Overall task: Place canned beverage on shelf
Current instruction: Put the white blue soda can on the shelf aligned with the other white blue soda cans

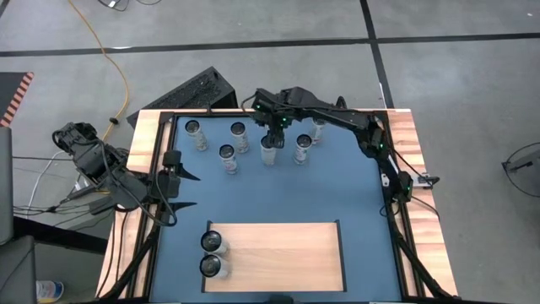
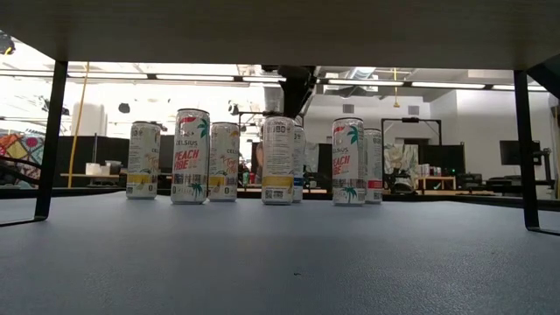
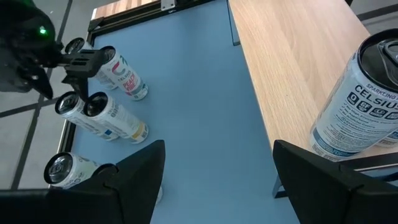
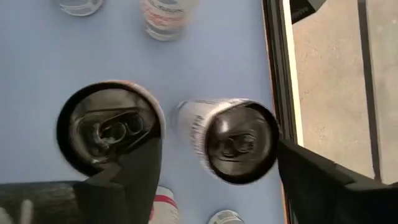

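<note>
The right gripper [image 1: 271,138] is seen above a can [image 1: 269,150] in the far cluster, jaws spread to either side of its top with gaps visible, so nothing is held. The left gripper [image 1: 187,190] waits at the left edge of the blue table [image 1: 278,190], jaws apart and empty. The can is judged rigid but thin-walled, smooth and likely slippery, and tall enough to tip; a hold across the upper body just below the rim is advised, with moderate squeeze. Seven cans are counted standing upright at the far end, well apart from the shelf [image 1: 283,253]. Two cans [image 1: 213,254] are counted already upright on the shelf's left edge.
</note>
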Available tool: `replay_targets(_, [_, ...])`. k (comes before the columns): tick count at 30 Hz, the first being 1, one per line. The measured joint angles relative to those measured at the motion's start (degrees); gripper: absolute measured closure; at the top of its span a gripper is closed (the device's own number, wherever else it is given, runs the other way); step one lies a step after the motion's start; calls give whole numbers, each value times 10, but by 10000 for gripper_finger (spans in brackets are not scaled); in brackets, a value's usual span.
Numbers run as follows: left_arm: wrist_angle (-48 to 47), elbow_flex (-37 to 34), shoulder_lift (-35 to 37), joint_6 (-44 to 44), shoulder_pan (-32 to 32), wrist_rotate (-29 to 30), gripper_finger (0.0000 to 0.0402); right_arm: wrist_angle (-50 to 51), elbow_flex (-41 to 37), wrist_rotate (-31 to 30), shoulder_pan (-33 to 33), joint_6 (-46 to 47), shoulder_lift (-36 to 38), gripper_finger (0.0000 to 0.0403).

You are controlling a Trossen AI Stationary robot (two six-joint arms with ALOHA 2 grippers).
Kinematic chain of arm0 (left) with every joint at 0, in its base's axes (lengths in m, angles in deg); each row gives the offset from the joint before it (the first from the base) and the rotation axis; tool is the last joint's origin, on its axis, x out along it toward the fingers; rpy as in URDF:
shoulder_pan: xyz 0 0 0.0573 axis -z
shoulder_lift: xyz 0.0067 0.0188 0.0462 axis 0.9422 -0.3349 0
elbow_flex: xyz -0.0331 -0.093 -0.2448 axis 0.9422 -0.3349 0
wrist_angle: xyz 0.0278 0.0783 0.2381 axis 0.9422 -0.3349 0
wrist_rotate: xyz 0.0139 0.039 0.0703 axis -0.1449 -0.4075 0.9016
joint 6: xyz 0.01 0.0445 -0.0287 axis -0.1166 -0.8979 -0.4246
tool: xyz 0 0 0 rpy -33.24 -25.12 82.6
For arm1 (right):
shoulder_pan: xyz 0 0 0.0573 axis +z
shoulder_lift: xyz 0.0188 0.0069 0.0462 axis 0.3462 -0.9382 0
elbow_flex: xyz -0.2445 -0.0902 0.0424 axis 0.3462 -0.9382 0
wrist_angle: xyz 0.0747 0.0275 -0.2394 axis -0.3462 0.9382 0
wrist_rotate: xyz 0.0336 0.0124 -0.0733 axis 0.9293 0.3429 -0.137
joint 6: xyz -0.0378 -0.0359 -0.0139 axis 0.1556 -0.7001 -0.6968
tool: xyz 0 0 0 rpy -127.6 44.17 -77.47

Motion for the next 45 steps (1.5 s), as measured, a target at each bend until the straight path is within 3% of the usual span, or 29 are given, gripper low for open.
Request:
replay_targets(6, [0, 0, 0, -2, 0, 0, 116, -22, 0, 2, -25, -29, 8, 84])
replay_targets(12, [0, 0, 0, -2, 0, 0, 116, -28, 0, 90, -57, -34, 7, 84])
replay_targets(19, [0, 0, 0, -16, 0, 0, 116, -38, -1, 115, -63, -35, 7, 85])
replay_targets(45, [0, 0, 0, -11, 0, 0, 116, -31, -1, 124, -61, -15, -5, 85])
